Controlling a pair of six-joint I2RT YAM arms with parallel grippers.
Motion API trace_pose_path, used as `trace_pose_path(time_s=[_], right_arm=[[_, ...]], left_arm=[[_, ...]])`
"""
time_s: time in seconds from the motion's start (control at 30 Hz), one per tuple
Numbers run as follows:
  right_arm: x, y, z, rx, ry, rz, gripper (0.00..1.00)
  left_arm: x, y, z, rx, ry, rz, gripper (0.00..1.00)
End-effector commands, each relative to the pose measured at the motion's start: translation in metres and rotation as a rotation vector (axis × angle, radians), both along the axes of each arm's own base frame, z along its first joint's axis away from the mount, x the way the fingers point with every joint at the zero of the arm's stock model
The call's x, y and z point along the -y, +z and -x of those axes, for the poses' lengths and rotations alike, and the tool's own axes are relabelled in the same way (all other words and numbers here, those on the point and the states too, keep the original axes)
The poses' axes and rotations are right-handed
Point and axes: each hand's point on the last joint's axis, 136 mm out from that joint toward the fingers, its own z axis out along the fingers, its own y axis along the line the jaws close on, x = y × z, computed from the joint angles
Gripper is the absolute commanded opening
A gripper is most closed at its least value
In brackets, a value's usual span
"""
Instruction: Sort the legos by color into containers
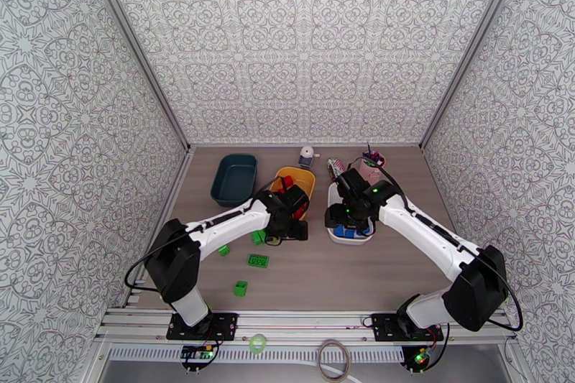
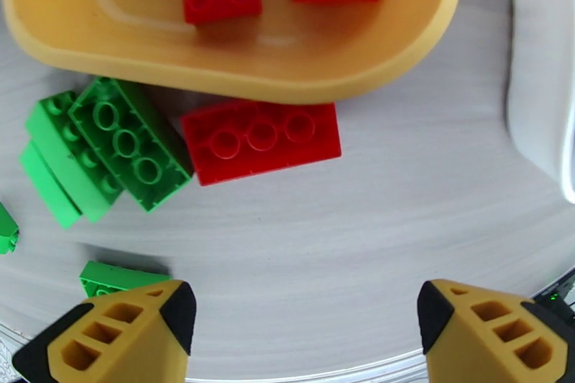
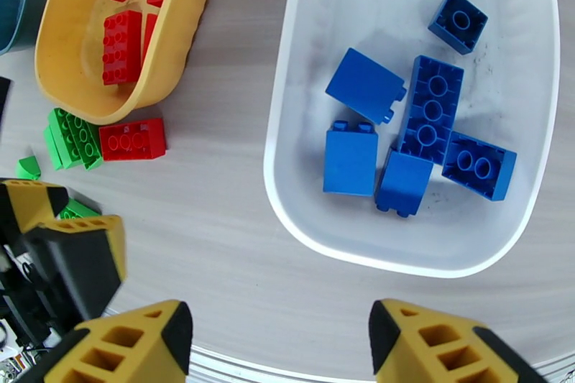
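Top external, centre: teal tray (image 1: 234, 179), yellow tray (image 1: 307, 179), white tray (image 1: 333, 235) left to right; green bricks (image 1: 257, 260) loose below. Left wrist: left gripper (image 2: 305, 312) wide, empty; red brick (image 2: 261, 140) at centre, just under yellow rim. Right wrist: right gripper (image 3: 280, 327) wide, empty; blue bricks (image 3: 424, 118) in white tray, right.

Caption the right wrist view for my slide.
Right gripper, fingers open, poised near the white tray of six blue legos; yellow tray of red legos to its left.
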Motion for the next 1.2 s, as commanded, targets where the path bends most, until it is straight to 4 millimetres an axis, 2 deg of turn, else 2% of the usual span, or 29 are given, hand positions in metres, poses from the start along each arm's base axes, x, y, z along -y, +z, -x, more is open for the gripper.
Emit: trace_pose_path(time_s=[0.0,0.2,0.5,0.83,1.17], right_arm=[[0.004,0.0,-0.003,0.002,-0.028,0.0,0.69],[0.002,0.001,-0.008,0.002,-0.031,-0.002,0.69],[0.0,0.004,-0.015,-0.001,-0.025,0.007,0.69],[0.0,0.01,-0.02,0.001,-0.028,0.007,0.69],[-0.001,0.014,-0.02,0.003,-0.026,0.008,0.69]], left_arm=[[0.008,-0.003,-0.006,0.017,-0.03,-0.002,0.88],[0.006,-0.02,-0.002,-0.009,-0.031,-0.019,0.91],[0.008,-0.042,-0.009,-0.027,-0.041,-0.034,0.93],[-0.006,-0.053,-0.022,-0.019,-0.003,-0.057,0.96],[-0.005,-0.062,-0.037,-0.01,-0.007,-0.064,0.95]])
